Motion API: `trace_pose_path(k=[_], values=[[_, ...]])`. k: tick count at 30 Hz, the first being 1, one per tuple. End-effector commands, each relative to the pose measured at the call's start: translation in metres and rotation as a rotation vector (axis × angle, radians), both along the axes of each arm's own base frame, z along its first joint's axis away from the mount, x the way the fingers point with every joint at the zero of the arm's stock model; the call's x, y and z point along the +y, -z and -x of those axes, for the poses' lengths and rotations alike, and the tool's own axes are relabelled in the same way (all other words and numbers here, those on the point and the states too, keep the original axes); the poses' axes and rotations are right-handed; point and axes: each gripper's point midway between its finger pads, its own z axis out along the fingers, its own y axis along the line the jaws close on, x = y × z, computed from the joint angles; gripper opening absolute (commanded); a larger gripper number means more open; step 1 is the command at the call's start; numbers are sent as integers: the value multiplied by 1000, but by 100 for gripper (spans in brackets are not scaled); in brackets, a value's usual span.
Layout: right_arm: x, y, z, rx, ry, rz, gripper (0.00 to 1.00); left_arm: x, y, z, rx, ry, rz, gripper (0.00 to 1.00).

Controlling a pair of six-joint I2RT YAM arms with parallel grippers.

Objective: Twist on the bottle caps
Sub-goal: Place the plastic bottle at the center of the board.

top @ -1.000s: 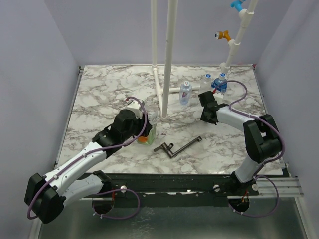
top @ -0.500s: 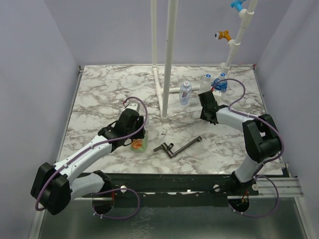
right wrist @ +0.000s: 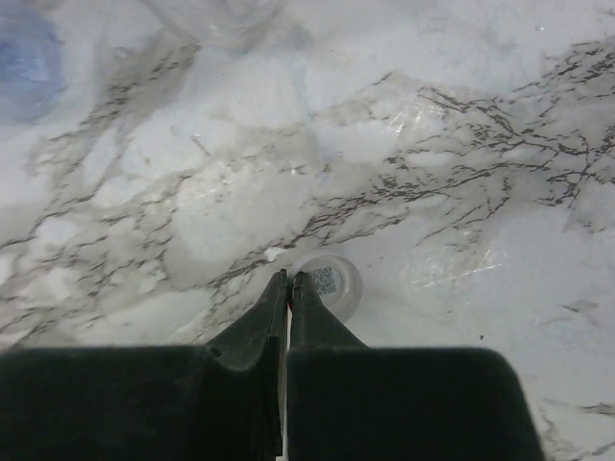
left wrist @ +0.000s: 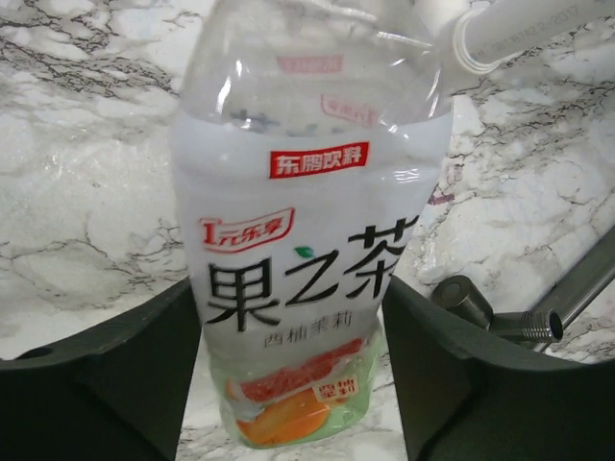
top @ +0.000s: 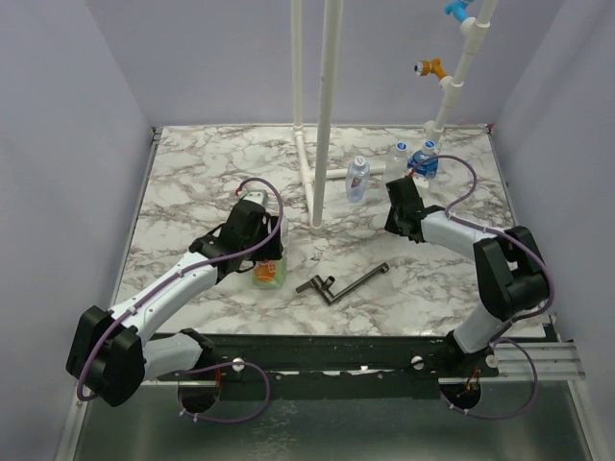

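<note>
Bottle point(top: 269, 273) left of tool point(top: 343, 284)

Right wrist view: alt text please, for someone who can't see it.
The right gripper is shut, its tips at the edge of a small round cap lying on the marble table. A blue blur fills the top left corner.

We lose the neck of the labelled bottle point(left wrist: 307, 240) past the left wrist view's upper edge. At upper left of the right wrist view a blue blur point(right wrist: 24, 62) is cropped; the right fingers point(right wrist: 259, 327) cover part of a small white cap point(right wrist: 333, 279).
</note>
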Motion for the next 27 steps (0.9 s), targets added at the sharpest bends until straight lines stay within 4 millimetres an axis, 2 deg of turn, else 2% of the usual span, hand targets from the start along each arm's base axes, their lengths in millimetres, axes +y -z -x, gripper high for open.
trace_pose_path(k=[1,4,8,15,17,18,23,25,27], values=[[24,-32,9,-23,-36,-180,0,-17,-20,-8,-40,66,62,78],[35,-47,10,-34,-56,-258,0,-19,-21,-12,-45,67,65,86],[52,-67,13,-50,-103,-385,0,-19,-28,-17,-83,69,75,91],[85,-112,22,-82,-252,-729,0,-21,-69,-26,-245,124,116,93],[91,-127,27,-84,-299,-834,0,-25,-88,-25,-307,161,139,93],[97,-140,29,-98,-349,-914,0,-31,-103,-21,-351,213,169,93],[119,-189,60,-81,-549,-1235,0,-70,-174,20,-642,533,397,93],[123,-208,72,-76,-599,-1345,0,-80,-195,35,-749,619,479,93],[124,-229,84,-109,-650,-1440,0,-89,-206,41,-818,665,526,93]])
